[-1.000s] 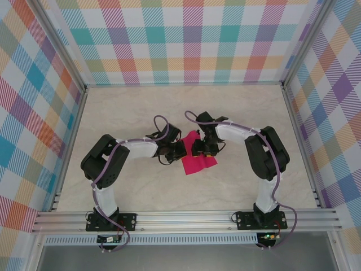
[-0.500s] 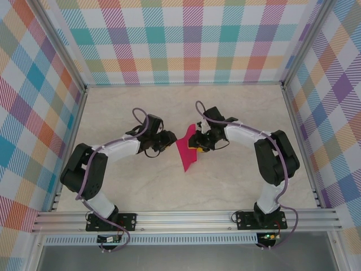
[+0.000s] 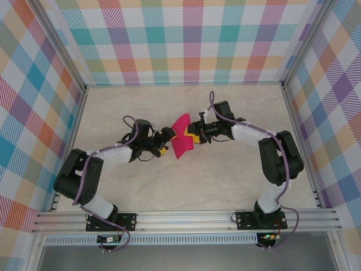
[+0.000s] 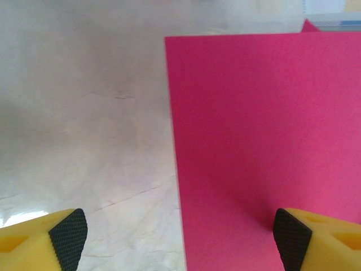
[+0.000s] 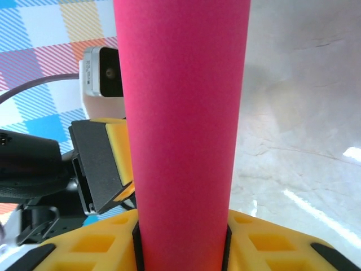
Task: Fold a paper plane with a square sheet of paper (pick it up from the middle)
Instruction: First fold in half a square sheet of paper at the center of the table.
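The square sheet of paper (image 3: 182, 138) is magenta-pink and hangs above the marble table (image 3: 237, 180), bowed into a curve. My right gripper (image 3: 195, 135) is shut on it; in the right wrist view the paper (image 5: 183, 130) rises as a curved band between the yellow fingers (image 5: 271, 243) of the right gripper (image 5: 180, 251). My left gripper (image 3: 163, 146) sits just left of the sheet, open. In the left wrist view its pads (image 4: 69, 231) stand wide apart around the left gripper (image 4: 180, 237), with the paper (image 4: 265, 124) facing it and its left edge running between them.
Checked walls (image 3: 186, 39) and aluminium rails (image 3: 186, 219) enclose the table. The left arm's camera and finger (image 5: 104, 152) show close behind the sheet in the right wrist view. Bare marble lies to the front and sides of both arms.
The paper has gone from lying on the table to being held up, bowed, in the right gripper. Both grippers moved toward the back, and the left one swung left to face the sheet.
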Robot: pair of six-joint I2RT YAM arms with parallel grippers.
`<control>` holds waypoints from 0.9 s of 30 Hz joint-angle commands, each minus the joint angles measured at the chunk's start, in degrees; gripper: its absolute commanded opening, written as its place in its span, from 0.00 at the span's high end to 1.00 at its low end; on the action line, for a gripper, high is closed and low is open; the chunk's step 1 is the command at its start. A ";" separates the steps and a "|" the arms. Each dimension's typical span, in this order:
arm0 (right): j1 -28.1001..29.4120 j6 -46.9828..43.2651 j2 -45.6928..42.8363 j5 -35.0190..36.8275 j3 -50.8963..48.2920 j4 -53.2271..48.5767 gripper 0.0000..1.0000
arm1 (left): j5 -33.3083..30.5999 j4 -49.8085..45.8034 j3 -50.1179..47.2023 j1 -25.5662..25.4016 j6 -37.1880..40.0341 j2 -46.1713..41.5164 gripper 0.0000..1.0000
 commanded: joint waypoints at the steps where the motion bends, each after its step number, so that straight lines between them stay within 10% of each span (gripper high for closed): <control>1: -0.41 2.55 -1.21 -4.37 0.05 2.28 0.60 | 2.54 7.94 -0.54 0.48 -3.32 -0.56 0.19; 27: -2.00 -0.51 2.90 -1.23 1.57 -7.25 0.58 | 2.26 18.21 -4.49 0.74 -6.22 -2.42 0.66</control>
